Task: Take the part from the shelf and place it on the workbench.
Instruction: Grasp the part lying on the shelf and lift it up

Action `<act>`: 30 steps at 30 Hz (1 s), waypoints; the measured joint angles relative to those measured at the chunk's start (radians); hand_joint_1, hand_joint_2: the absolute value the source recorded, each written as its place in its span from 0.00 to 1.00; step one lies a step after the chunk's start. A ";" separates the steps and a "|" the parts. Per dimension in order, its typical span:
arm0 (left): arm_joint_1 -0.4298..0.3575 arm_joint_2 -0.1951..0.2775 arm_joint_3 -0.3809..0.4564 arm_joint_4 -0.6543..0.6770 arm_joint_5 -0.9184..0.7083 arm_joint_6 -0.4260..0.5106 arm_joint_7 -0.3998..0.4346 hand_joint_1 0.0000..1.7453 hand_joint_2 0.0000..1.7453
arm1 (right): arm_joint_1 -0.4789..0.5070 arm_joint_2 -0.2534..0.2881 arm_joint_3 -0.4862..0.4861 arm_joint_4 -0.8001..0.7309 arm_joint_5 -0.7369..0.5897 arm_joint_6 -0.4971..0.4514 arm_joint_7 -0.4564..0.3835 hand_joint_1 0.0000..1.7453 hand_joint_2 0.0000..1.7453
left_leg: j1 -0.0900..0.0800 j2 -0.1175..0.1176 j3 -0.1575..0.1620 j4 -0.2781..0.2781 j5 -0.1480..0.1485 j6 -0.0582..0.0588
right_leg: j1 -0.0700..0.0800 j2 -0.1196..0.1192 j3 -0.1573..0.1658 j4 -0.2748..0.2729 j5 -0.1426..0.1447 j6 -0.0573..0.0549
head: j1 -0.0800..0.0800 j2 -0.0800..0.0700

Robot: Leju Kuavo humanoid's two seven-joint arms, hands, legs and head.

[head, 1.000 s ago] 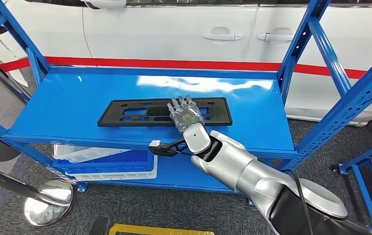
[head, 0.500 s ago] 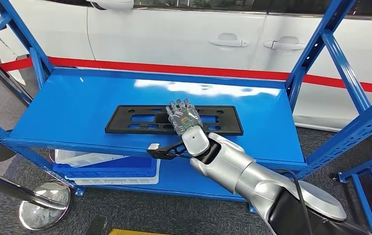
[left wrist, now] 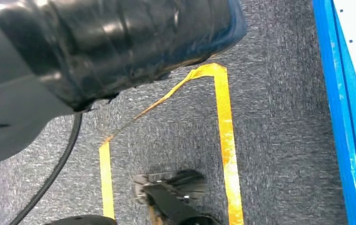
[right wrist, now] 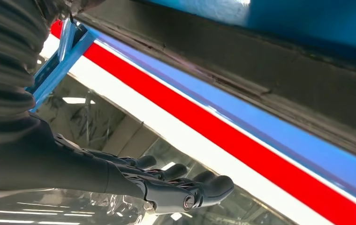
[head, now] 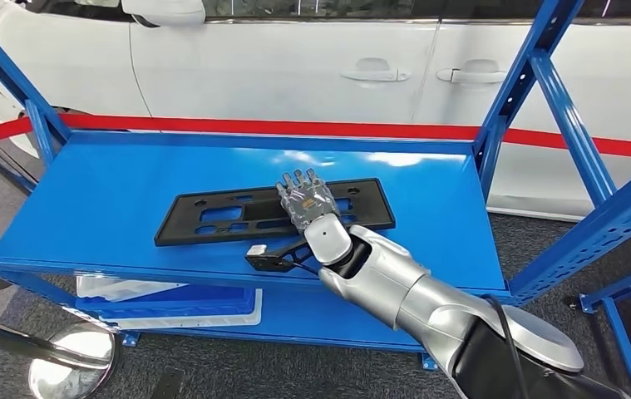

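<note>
Change: since a second ago the black part [head: 272, 210] lies more askew on the shelf, its left end swung nearer the front edge and its right end farther back; the right hand [head: 306, 199] is still over it, and the whole view has shifted a little as well.
Right arm: the silver arm [head: 395, 287] comes up from the lower right and reaches over the front edge of the shelf.
Right hand: flat over the part right of its middle, back of the hand up, fingers [head: 296, 179] stretched out side by side toward the far edge; in the right wrist view the dark fingers [right wrist: 185, 185] lie nearly straight. Whether it touches the part anywhere, I cannot tell.
Part: a long flat black plate with cut-out slots, lying on the top shelf board [head: 112, 191], tilted to its edges, nearer the front than the back.
Left hand: in the left wrist view it hangs over grey carpet [left wrist: 279, 140] marked with yellow tape [left wrist: 225, 136]; its dark fingers [left wrist: 176, 187] are too blurred to tell how they stand.
Lower shelf: a blue and white bin [head: 170, 301] sits under the top board.
Floor, near left: a shiny round post base [head: 71, 364].
Behind: a red band [head: 237, 126], then a white car [head: 295, 66].
</note>
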 joint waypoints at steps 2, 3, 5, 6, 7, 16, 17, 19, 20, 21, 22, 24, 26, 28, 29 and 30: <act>0.001 0.000 0.000 0.000 0.008 0.001 -0.006 0.00 0.00 | 0.002 0.004 0.000 0.000 -0.007 0.007 -0.010 0.99 1.00 | -0.001 0.000 0.040 -0.128 0.087 0.008 | 0.001 0.001 0.014 0.000 -0.010 0.003 | 0.001 0.000; 0.000 0.000 0.000 0.000 0.012 0.001 -0.013 0.00 0.00 | 0.003 0.006 0.000 0.000 -0.012 0.009 -0.014 1.00 1.00 | -0.004 -0.001 0.064 -0.191 0.118 0.013 | 0.002 0.002 0.018 -0.001 -0.014 0.006 | 0.001 0.000; -0.001 0.000 0.001 0.000 0.017 0.000 -0.030 0.00 0.00 | 0.005 0.009 0.000 0.001 -0.018 0.010 -0.019 1.00 1.00 | -0.010 -0.002 0.086 -0.247 0.128 0.022 | 0.003 0.003 0.018 -0.003 -0.018 0.013 | 0.001 0.000; -0.001 0.001 0.001 0.000 0.020 -0.002 -0.039 0.00 0.00 | 0.007 0.009 0.000 0.001 -0.020 0.010 -0.021 1.00 1.00 | -0.013 -0.003 0.088 -0.252 0.126 0.026 | 0.004 0.003 0.017 -0.005 -0.018 0.018 | 0.001 0.000; -0.001 0.001 0.001 0.000 0.022 -0.006 -0.047 0.00 0.00 | 0.009 0.010 0.000 0.001 -0.022 0.010 -0.023 1.00 1.00 | -0.012 -0.003 0.090 -0.256 0.125 0.030 | 0.004 0.003 0.020 -0.008 -0.020 0.024 | 0.001 0.000; -0.003 0.002 0.005 0.000 0.025 -0.057 -0.118 0.00 1.00 | 0.012 0.006 0.000 0.003 -0.042 0.003 -0.032 1.00 1.00 | -0.003 -0.002 0.119 -0.260 0.107 0.050 | -0.003 -0.004 -0.130 0.236 -0.073 0.046 | 0.006 0.000; -0.003 0.002 0.005 0.000 0.024 -0.068 -0.125 0.00 1.00 | 0.011 0.006 0.000 0.003 -0.045 0.002 -0.034 1.00 1.00 | -0.003 -0.003 0.121 -0.254 0.101 0.048 | -0.004 -0.004 -0.101 0.166 -0.032 0.044 | 0.006 0.000; -0.004 0.002 0.005 0.000 0.022 -0.083 -0.137 0.00 1.00 | 0.010 0.006 0.000 0.003 -0.049 -0.001 -0.040 1.00 1.00 | -0.006 -0.004 0.121 -0.244 0.092 0.039 | -0.002 -0.004 -0.048 0.050 0.010 0.038 | 0.006 0.000; -0.005 0.002 0.005 0.000 0.020 -0.087 -0.140 0.00 1.00 | 0.010 0.006 0.000 0.003 -0.050 -0.003 -0.042 1.00 1.00 | -0.007 -0.004 0.119 -0.241 0.089 0.034 | 0.000 -0.003 -0.036 0.024 0.014 0.034 | 0.005 0.000; -0.006 0.002 0.005 0.000 0.019 -0.089 -0.143 0.00 1.00 | 0.010 0.006 0.000 0.003 -0.051 -0.005 -0.044 1.00 1.00 | -0.007 -0.004 0.118 -0.240 0.088 0.029 | 0.002 -0.002 -0.033 0.021 0.010 0.031 | 0.004 0.000; -0.006 0.003 0.005 0.000 0.018 -0.091 -0.144 0.00 1.00 | 0.010 0.006 0.000 0.002 -0.052 -0.007 -0.046 1.00 1.00 | -0.007 -0.004 0.118 -0.241 0.088 0.024 | 0.002 -0.001 -0.032 0.018 0.012 0.027 | 0.004 0.000; -0.006 0.004 0.006 0.000 0.017 -0.091 -0.145 0.00 1.00 | 0.010 0.006 0.000 0.002 -0.054 -0.007 -0.047 1.00 1.00 | -0.005 -0.003 0.116 -0.232 0.078 0.014 | -0.002 -0.002 -0.028 0.013 0.014 0.019 | 0.003 0.000; -0.008 0.004 0.006 0.000 0.016 -0.091 -0.145 0.00 1.00 | 0.009 0.006 0.000 0.002 -0.057 -0.006 -0.048 1.00 1.00 | -0.003 -0.002 0.083 -0.158 0.034 0.004 | -0.006 -0.004 -0.023 0.008 0.016 0.011 | -0.001 0.000; -0.009 0.004 0.005 0.000 0.012 -0.091 -0.144 0.00 1.00 | 0.009 0.006 0.000 0.002 -0.059 -0.006 -0.048 1.00 1.00 | -0.001 -0.001 0.023 -0.032 -0.023 -0.002 | -0.005 -0.005 -0.023 0.007 0.015 0.008 | -0.005 0.000; -0.008 0.005 0.005 0.000 0.010 -0.093 -0.143 0.00 1.00 | 0.010 0.006 0.000 0.002 -0.061 -0.008 -0.048 1.00 1.00 | 0.000 -0.001 0.000 0.013 -0.035 -0.004 | -0.004 -0.005 -0.023 0.008 0.014 0.007 | -0.005 0.000; -0.006 0.006 0.005 0.000 0.009 -0.096 -0.143 0.00 1.00 | 0.010 0.006 0.000 0.002 -0.063 -0.011 -0.048 1.00 1.00 | 0.000 -0.001 -0.009 0.027 -0.031 -0.004 | -0.003 -0.005 -0.023 0.008 0.014 0.007 | -0.005 0.000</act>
